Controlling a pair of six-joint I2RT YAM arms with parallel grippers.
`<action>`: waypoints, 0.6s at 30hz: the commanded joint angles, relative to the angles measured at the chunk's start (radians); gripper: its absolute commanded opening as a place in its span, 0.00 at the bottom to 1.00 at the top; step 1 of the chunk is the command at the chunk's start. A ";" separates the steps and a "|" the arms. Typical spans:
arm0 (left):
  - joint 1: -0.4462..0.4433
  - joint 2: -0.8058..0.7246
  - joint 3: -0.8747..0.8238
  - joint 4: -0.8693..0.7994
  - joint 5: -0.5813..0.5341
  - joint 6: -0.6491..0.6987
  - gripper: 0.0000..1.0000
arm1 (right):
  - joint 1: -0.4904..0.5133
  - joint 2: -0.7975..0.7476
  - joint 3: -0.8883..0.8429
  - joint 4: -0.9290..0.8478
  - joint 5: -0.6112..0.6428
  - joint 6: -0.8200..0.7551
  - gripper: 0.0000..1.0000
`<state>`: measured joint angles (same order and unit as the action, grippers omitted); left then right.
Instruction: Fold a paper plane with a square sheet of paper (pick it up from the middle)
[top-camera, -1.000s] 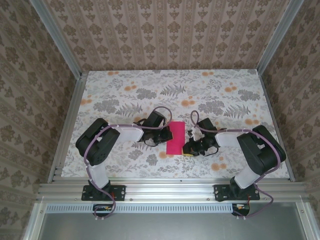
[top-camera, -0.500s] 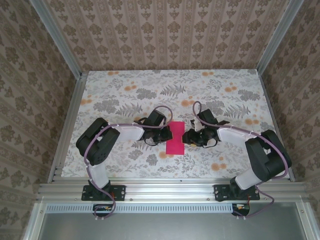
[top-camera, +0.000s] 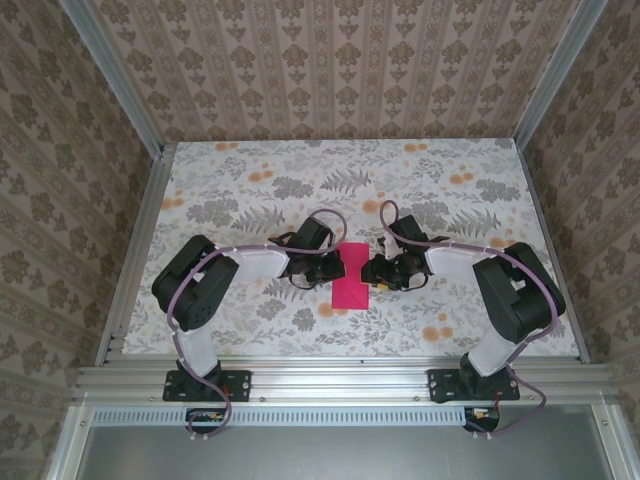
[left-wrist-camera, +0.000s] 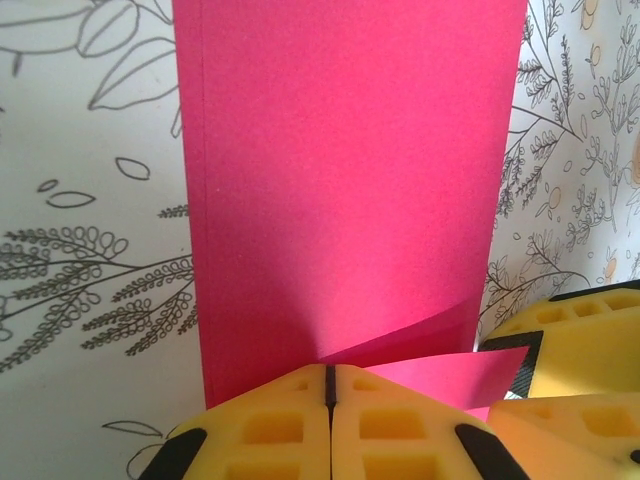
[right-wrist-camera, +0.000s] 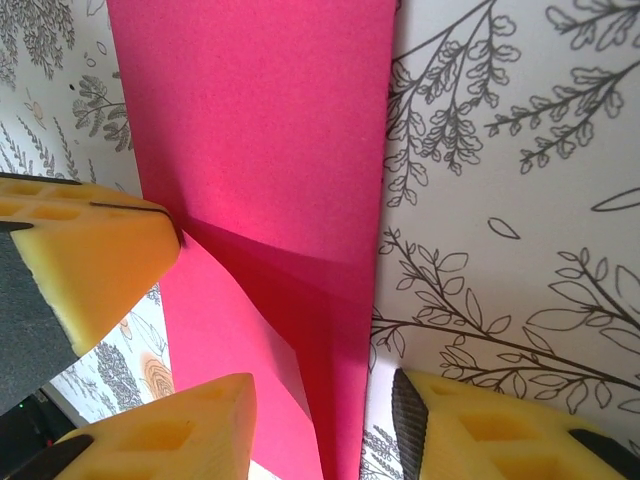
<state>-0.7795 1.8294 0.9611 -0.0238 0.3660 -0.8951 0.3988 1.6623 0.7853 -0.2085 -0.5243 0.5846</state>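
Item: the square sheet of paper, magenta-pink, now a narrow doubled strip running near to far at the middle of the floral table, flat except for one raised flap midway along it. Position: directly between the two grippers, touching both. Left gripper: at the strip's left edge, yellow pads pressed together with no more than a hairline seam between them. The pink runs right up to the tips and the flap fans out from that point, so the jaws appear to be nipped on the sheet. Right gripper: at the strip's right edge, jaws parted wide, one pad on either side of the lifted flap, holding nothing. Condition: long edges straight, and a second layer shows along the left edge. Stage, as judged: lengthwise half-fold made, diagonal nose fold just starting, no plane shape yet. Next move calls for: the right jaws to close on the flap and lay it over on a slant, with the left side held as anchor to stop the thin strip sliding or buckling.
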 joint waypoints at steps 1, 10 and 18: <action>-0.003 -0.015 0.007 -0.030 -0.010 0.024 0.07 | 0.006 0.040 0.020 0.039 -0.029 0.020 0.41; -0.005 0.009 0.013 -0.035 -0.004 0.022 0.07 | 0.014 0.045 0.020 0.053 -0.043 0.038 0.33; -0.007 0.018 0.017 -0.042 -0.005 0.018 0.06 | 0.012 0.028 0.013 0.072 -0.061 0.051 0.34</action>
<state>-0.7795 1.8339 0.9611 -0.0280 0.3664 -0.8948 0.4049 1.6844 0.7891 -0.1589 -0.5556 0.6140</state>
